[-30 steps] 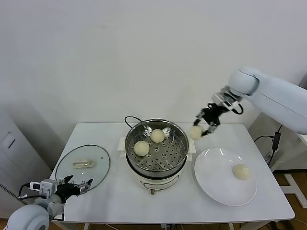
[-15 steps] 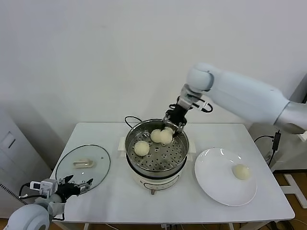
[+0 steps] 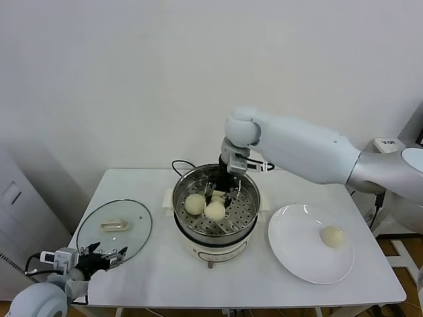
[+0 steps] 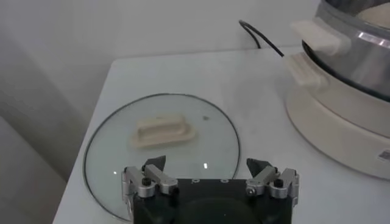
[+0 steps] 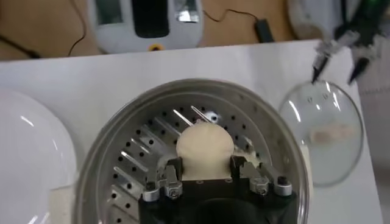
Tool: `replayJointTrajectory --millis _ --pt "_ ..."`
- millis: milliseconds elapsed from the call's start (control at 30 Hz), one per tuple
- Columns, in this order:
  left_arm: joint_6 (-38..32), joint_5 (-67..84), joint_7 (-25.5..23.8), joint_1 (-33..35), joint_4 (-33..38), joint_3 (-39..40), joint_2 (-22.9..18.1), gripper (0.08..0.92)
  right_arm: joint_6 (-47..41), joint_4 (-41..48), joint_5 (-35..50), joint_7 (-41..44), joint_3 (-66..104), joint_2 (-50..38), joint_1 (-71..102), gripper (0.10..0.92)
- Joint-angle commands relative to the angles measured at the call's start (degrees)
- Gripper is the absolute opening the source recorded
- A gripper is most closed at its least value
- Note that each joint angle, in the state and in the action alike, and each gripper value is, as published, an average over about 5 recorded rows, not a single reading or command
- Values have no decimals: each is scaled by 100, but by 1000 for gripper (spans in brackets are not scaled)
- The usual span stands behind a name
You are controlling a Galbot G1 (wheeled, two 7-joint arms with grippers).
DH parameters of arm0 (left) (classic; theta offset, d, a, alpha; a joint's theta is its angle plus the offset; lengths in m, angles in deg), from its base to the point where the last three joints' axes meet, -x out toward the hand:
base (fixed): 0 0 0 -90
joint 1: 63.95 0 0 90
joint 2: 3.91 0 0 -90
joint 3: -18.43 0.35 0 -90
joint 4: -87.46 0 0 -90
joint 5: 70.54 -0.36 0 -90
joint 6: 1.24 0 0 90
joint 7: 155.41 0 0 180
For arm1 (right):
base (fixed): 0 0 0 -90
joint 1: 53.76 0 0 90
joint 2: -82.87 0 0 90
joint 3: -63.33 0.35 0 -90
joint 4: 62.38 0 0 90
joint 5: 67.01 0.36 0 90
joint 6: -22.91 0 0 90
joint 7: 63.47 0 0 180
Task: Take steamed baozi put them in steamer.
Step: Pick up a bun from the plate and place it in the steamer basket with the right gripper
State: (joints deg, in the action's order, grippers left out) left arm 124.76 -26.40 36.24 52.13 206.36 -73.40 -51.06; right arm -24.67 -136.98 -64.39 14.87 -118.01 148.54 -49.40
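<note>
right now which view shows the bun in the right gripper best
The right wrist view: the bun sits centred between the right gripper fingers, over the steamer tray. The head view shows it partly behind the gripper. The left wrist view misses it.

White tabletop (image 3: pixel 165 277) against a plain white wall (image 3: pixel 132 79). Flat round glass lid (image 3: pixel 114 228) lies on the tabletop's left side, cream handle (image 3: pixel 114 226) facing up, near the left front edge. Large white plate (image 3: pixel 301 254) sits on the right side, near the front right corner. Grey cabinet-like unit (image 3: pixel 20 205) stands off the table's left end. Right wrist view: a white device with a dark screen (image 5: pixel 146 21) and cables on the brown floor (image 5: pixel 42 27) beyond the table.
</note>
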Motion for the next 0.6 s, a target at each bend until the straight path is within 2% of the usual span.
replayJointTrajectory --millis 33,433,600 --pt "-6 1 -3 3 -11 -1 -3 823 473 -262 -597 38 112 58 392 484" --pt "-4 0 -4 18 -10 -9 -15 823 619 -223 -1035 21 316 192 799 497" --pt "-13 0 -7 20 -20 -12 -15 823 629 -231 -1092 20 336 185 784 571"
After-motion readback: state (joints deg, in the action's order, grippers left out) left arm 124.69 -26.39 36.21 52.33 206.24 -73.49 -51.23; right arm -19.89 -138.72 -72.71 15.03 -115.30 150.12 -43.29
